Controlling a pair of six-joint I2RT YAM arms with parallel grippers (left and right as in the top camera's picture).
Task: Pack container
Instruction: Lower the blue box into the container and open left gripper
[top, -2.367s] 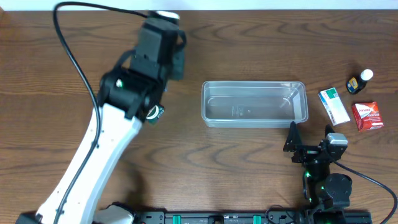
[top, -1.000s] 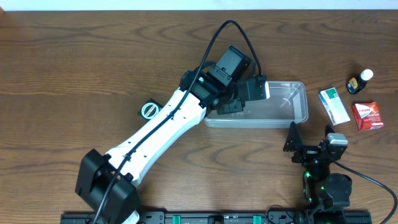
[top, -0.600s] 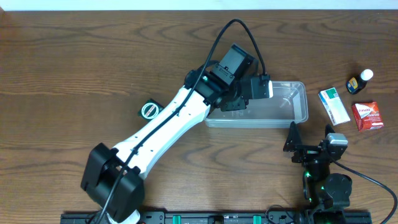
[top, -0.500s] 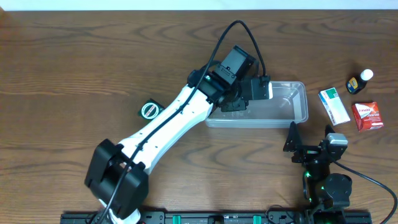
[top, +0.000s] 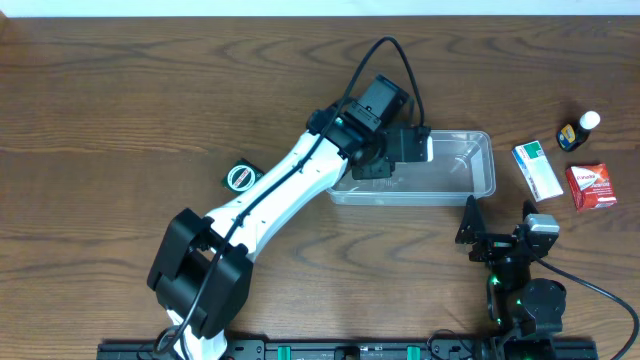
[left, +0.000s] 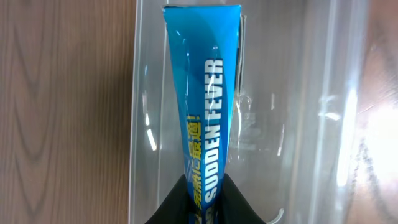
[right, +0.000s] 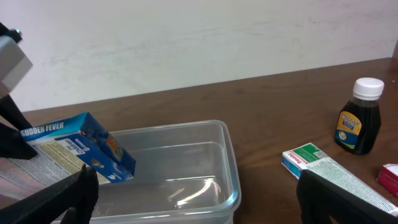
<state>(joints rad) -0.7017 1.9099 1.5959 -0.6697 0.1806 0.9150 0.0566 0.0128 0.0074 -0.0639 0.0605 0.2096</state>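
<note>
Dark bottle (top: 573, 135), green-white box (top: 537, 171) and red box (top: 591, 186) lie right of the container (top: 486, 182). Inside, left gripper (left: 204, 202) pinches a blue carton (left: 202, 93), seemingly tilted. Right gripper (right: 196, 190) gapes.

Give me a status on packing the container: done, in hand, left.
Done: nothing lies loose in the container yet. In hand: the left gripper holds the blue carton tilted into it, not released. Left: the green-and-white box, red box and dark bottle sit on the table to its right. The right gripper is open and empty.
</note>
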